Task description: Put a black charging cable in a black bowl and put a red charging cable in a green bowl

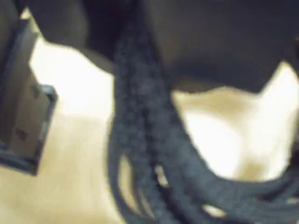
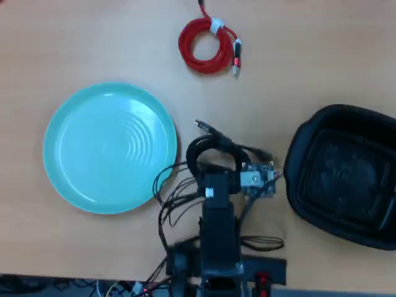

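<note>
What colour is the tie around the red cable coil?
White. It shows best in the overhead view, wrapped round the top of the red charging cable.

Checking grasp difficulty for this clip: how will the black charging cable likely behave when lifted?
Probably floppy: the black charging cable lies in loose loops with no visible tie, unlike the red charging cable. Loops may sag or spread, and its plug end may dangle. It looks thin, so likely light. The wrist view is too blurred to judge the grip.

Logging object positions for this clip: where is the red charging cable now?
In the overhead view, the red charging cable lies coiled on the table at top centre, apart from the green bowl below-left.
</note>
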Action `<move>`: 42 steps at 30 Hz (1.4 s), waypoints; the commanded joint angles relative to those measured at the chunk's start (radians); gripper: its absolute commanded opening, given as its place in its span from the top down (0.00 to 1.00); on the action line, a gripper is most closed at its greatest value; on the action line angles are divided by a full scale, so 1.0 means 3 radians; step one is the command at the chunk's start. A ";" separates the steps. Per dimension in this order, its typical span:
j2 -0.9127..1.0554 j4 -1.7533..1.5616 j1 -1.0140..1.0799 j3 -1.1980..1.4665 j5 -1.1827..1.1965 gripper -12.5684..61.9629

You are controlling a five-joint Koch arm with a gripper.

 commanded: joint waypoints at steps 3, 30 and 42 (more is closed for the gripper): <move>0.0322 -0.0194 -0.0010 -0.3042 -0.0041 0.91; 0.0169 -0.2091 -0.0793 -0.4244 -0.1176 0.91; 0.0240 -0.1524 -0.0798 -0.4730 -0.1442 0.91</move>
